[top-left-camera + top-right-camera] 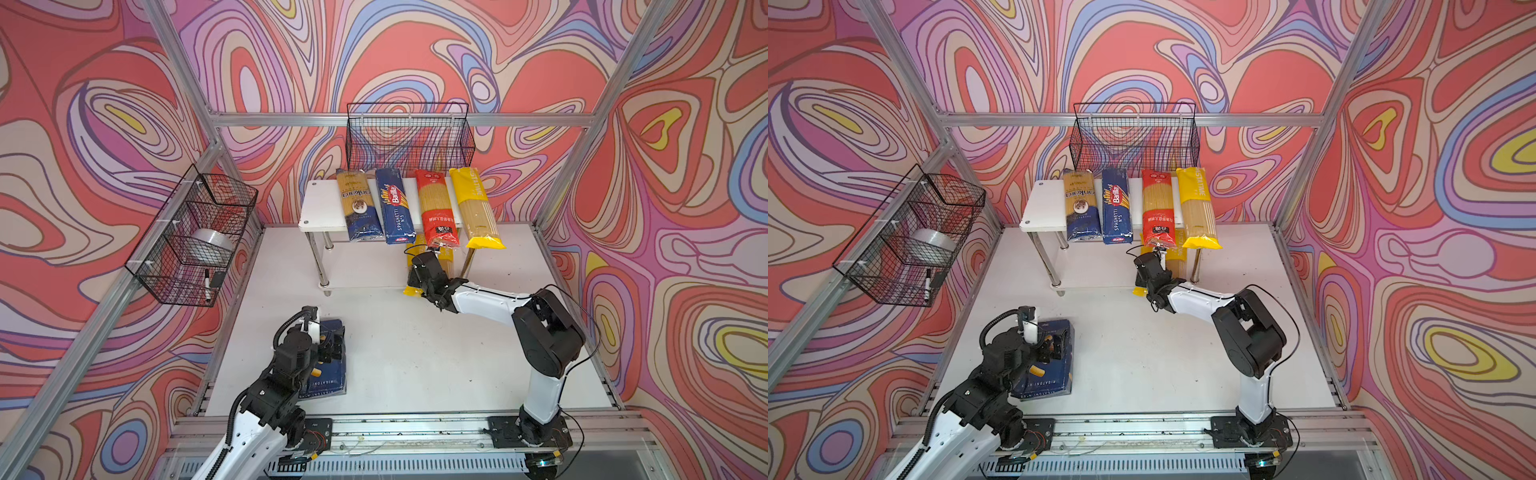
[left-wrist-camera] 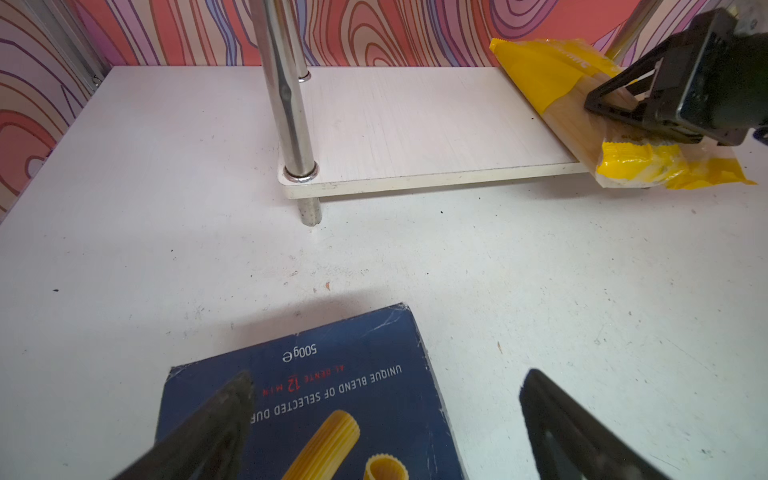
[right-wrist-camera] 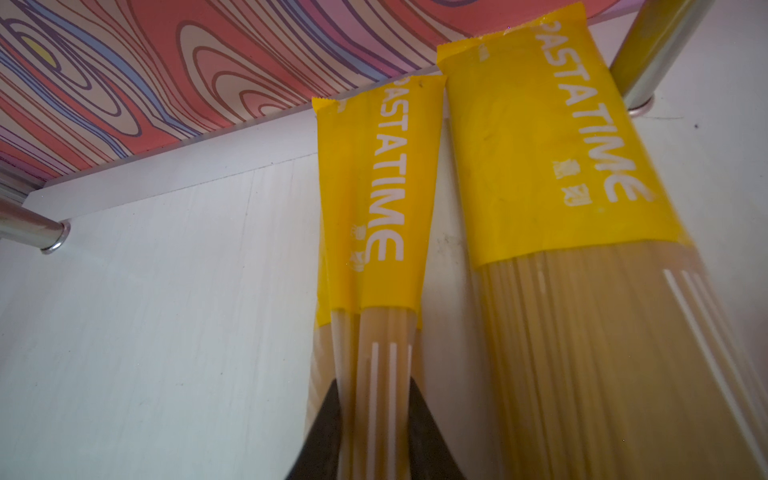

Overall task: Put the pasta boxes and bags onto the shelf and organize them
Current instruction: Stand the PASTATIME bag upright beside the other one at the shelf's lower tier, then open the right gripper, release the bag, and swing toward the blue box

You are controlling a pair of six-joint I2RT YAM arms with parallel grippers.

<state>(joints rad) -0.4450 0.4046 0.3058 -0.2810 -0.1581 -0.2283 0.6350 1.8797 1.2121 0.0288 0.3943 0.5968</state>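
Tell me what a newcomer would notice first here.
Four long packs lie in a row on the top board of the shelf, the red bag brightest. Below, the right gripper is shut on a yellow PASTATIME bag at the lower board, beside another yellow bag. Front left, the left gripper hangs open over the rigatoni box.

The table (image 1: pixel 415 353) carries the shelf (image 1: pixel 318 257) and a flat rigatoni box (image 1: pixel 332 376); top board (image 1: pixel 322 208): blue bag (image 1: pixel 360 208), spaghetti carton (image 1: pixel 395 208), red bag (image 1: pixel 436 212), yellow bag (image 1: pixel 478 212), side by side; lower board (image 2: pixel 415 124): PASTATIME bag (image 3: pixel 374 199) beside second PASTATIME bag (image 3: pixel 552 158).
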